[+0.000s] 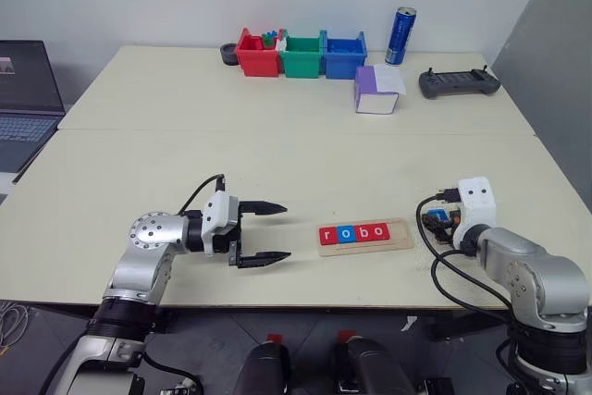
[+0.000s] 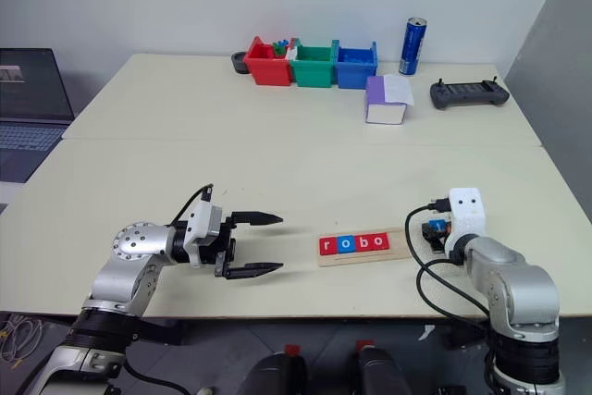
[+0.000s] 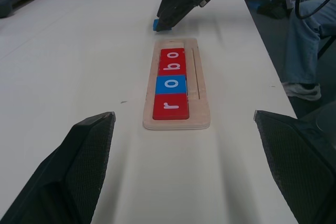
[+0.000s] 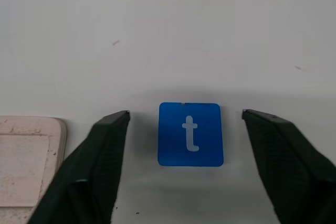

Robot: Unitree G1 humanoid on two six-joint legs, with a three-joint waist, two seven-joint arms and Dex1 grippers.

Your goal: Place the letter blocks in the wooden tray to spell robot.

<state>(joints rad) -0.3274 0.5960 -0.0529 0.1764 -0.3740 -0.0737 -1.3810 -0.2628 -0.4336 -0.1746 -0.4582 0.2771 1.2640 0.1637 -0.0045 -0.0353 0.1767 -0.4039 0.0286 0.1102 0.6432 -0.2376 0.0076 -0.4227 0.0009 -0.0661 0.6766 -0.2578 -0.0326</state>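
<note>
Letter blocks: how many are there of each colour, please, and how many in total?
Red letter blocks: 3, all in the wooden tray
Blue letter blocks: 2, one in the tray, one on the table
Total: 5

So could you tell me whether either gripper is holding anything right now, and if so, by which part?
Nothing is held. The right gripper stands open astride the blue t block without touching it; the left gripper is open and empty.

Even, bright overhead lighting is noted; soft shadows are cast beneath the wooden tray (image 3: 176, 83). The left gripper's fingers (image 3: 73, 171) are rendered sharply; no glare is observed
</note>
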